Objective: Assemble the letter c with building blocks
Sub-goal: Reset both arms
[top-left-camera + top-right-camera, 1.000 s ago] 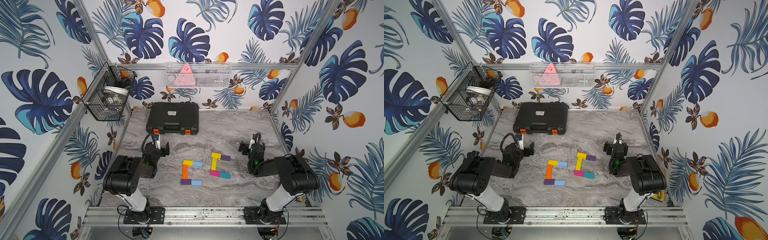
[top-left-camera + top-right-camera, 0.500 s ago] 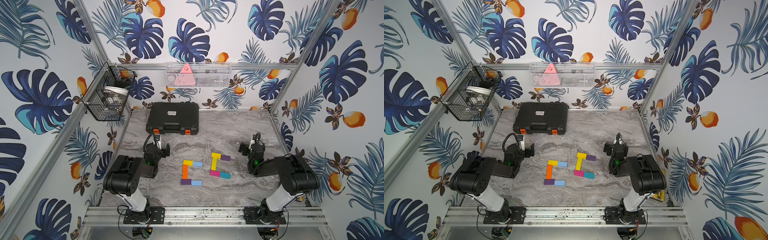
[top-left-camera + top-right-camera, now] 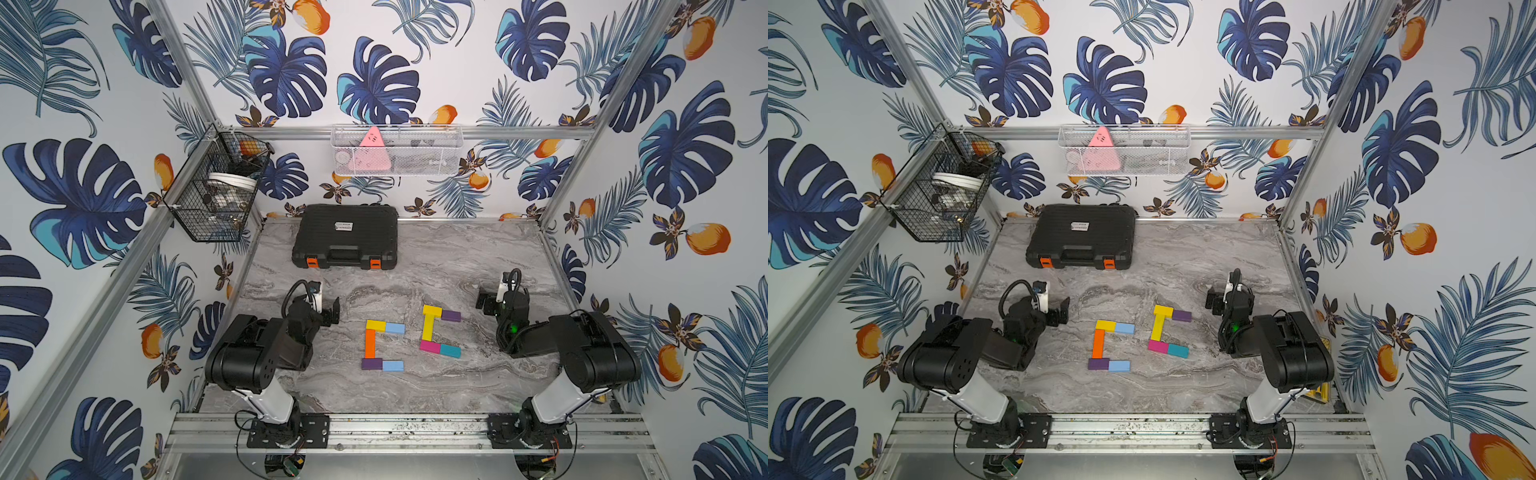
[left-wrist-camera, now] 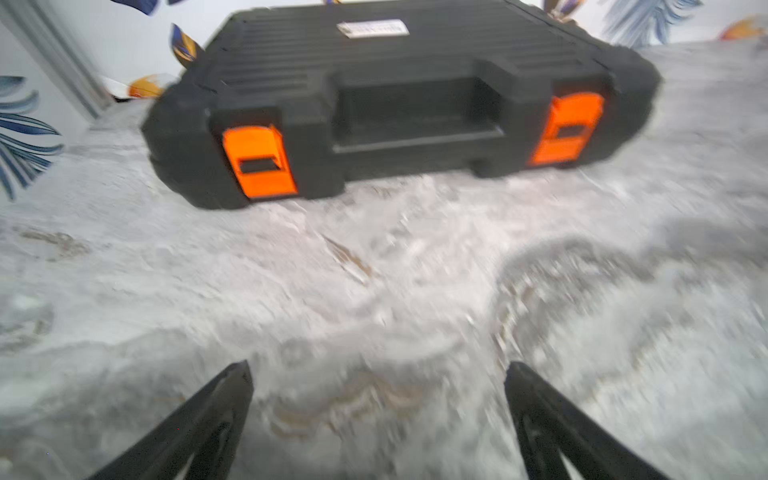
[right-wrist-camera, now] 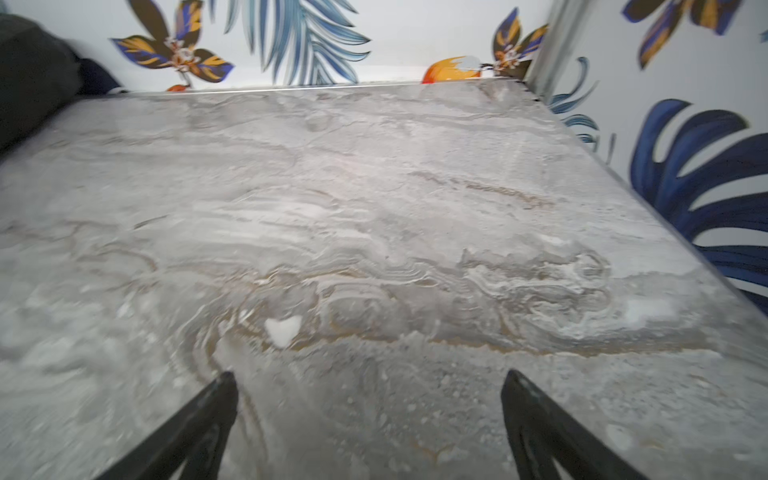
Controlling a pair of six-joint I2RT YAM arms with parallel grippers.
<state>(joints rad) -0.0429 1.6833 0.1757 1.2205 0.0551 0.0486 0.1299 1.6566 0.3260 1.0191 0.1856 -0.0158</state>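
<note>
While fingers point(image 4: 208, 424) gape, building blocks point(image 3: 370, 343) flat, two C-shapes

We see a grey marbled counter point(image 3: 465, 257) with a black case point(image 3: 345, 239) lying flat near its back edge. Nearer the middle, the coloured building blocks point(image 3: 370, 343) lie flat in two C shapes, side by side.

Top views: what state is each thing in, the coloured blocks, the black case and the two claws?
Left block letter, laid flat, forms a complete C.
Right block letter, laid flat, forms a C, slightly tilted.
Black case, shut, lying flat, orange latches down.
Left gripper, open, empty, touching nothing.
Right gripper, open, empty, touching nothing.
</note>
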